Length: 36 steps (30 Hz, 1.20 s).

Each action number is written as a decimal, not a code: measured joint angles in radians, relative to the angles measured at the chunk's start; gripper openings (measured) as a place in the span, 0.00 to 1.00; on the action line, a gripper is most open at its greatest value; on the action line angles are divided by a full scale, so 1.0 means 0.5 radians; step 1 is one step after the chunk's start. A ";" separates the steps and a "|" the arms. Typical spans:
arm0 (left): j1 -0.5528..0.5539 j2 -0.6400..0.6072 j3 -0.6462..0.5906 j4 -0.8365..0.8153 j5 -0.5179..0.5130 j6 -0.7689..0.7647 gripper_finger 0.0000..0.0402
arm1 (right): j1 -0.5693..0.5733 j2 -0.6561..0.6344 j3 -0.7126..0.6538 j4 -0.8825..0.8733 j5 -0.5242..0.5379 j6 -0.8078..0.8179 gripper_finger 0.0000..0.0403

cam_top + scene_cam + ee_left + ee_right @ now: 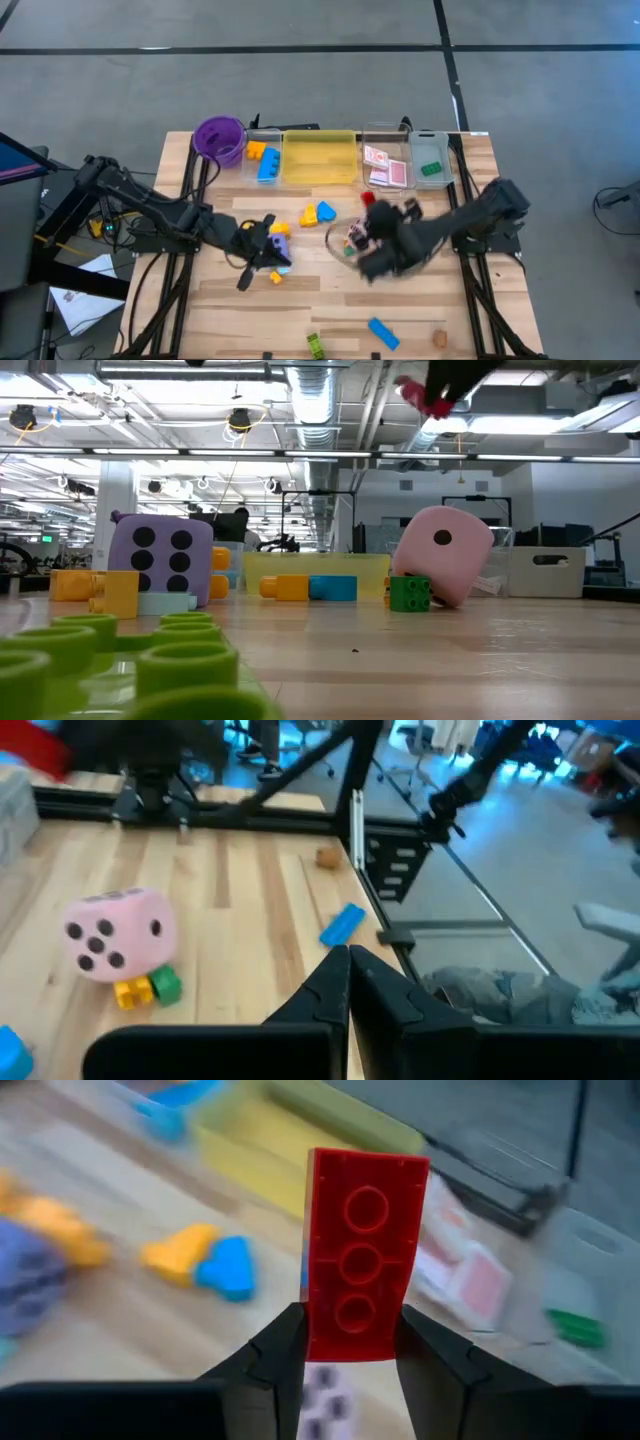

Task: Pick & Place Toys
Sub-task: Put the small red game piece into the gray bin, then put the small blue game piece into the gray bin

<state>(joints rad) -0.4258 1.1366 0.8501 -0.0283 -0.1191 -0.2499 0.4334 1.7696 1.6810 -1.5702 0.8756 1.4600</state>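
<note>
The right gripper (350, 1342) has its fingers clenched on a long red block (362, 1265), held up off the tabletop (420, 315). From above, that block (366, 198) sits just on the near side of the yellow tray (320, 157), towards the tray's right end.

The left gripper (349, 972) is held high over the boards, nearer than the yellow tray and off its left corner, with its fingers pressed together and nothing between them. A purple die (281, 230) lies on the table well below it.

The pink die (443, 552) leans against a small green block (410, 593). A yellow and blue pair of blocks (318, 212) lies just in front of the yellow tray. Pink cards (385, 166) lie in the clear tray to its right.
</note>
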 joint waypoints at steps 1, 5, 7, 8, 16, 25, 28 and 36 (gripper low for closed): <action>-0.037 0.000 -0.001 -0.009 -0.029 -0.002 0.00 | -0.065 -0.069 -0.066 0.003 -0.047 -0.054 0.31; -0.150 0.000 -0.033 0.002 -0.151 -0.036 0.00 | -0.323 -0.398 -0.394 0.005 -0.138 -0.198 0.31; -0.183 0.000 -0.033 0.010 -0.201 -0.050 0.00 | -0.465 -0.577 -0.598 -0.008 -0.138 -0.232 0.31; -0.199 0.000 -0.033 0.016 -0.230 -0.050 0.00 | -0.538 -0.672 -0.707 -0.002 -0.137 -0.244 0.31; -0.216 0.009 -0.080 0.039 -0.384 -0.050 0.00 | -1.166 -1.359 -1.527 0.645 -0.090 -0.708 0.31; -0.125 0.010 -0.281 0.183 -0.414 -0.029 0.00 | -1.559 -1.660 -1.968 1.586 -0.059 -1.457 0.51; -0.051 0.010 -0.291 0.214 -0.414 -0.025 0.00 | -1.647 -1.643 -1.983 1.577 -0.073 -1.471 0.65; 0.242 0.009 -0.291 0.412 -0.415 0.166 0.00 | -1.537 -1.648 -1.983 1.595 -0.280 -1.527 0.86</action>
<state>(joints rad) -0.3050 1.1412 0.7048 0.1778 -0.3267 -0.1668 -0.3353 0.9458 0.6895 -0.7730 0.7357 0.6966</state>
